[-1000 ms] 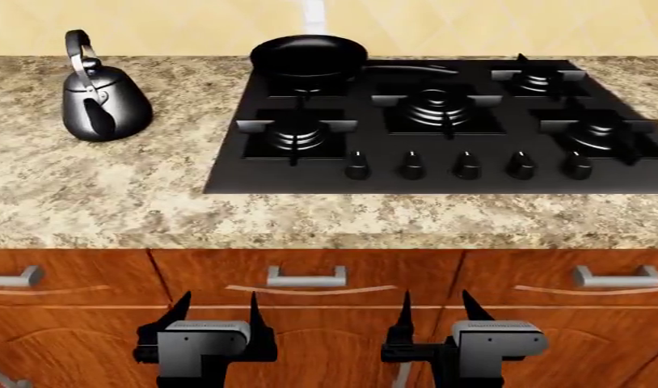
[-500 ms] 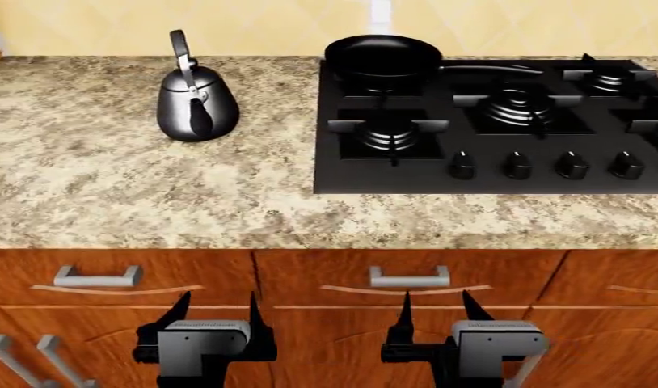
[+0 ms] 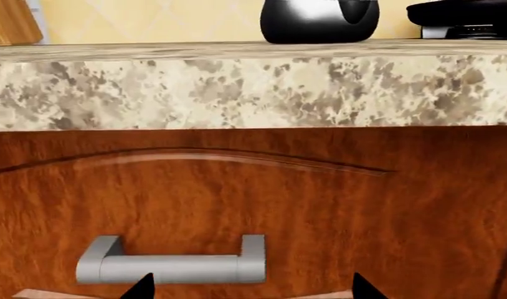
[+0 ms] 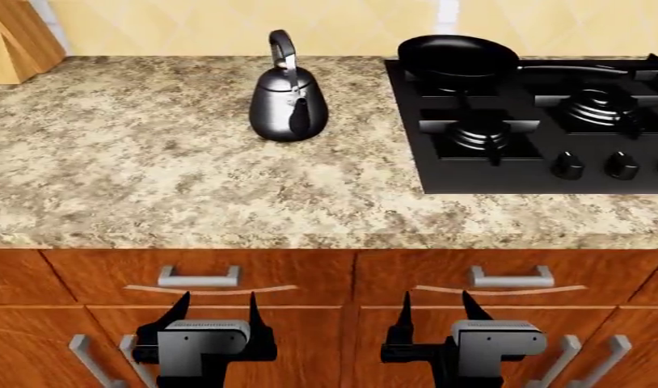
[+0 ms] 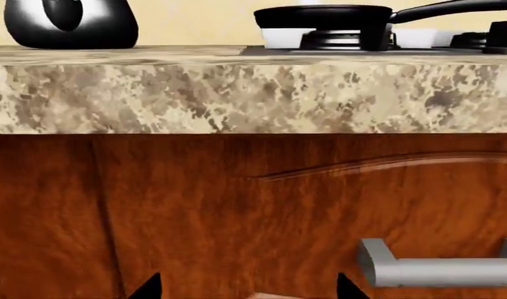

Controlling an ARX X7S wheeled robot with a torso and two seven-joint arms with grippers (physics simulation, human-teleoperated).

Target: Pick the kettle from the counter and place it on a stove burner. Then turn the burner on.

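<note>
Kettle (image 3: 318,20): glossy black lower body only, standing on the desk (image 3: 253,87), upper part cropped. Desk: speckled beige-brown, thick rounded front edge across the frame. Frying pan (image 3: 463,12): black, partly seen beside the kettle, apart from it. Cabinet front (image 3: 253,205): reddish wood with a curved groove. Drawer handle (image 3: 174,265): grey bar. Left gripper (image 3: 249,288): two black jaw tips, set apart

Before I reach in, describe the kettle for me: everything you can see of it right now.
The kettle is small, glossy black-silver metal by its look, with a bulbous body, a tall arched black handle and a lid on top. It stands upright on the speckled counter, to the left of the black stove and clear of it. Nothing else touches it. Both wrist views show only its lower body above the counter edge.
</note>
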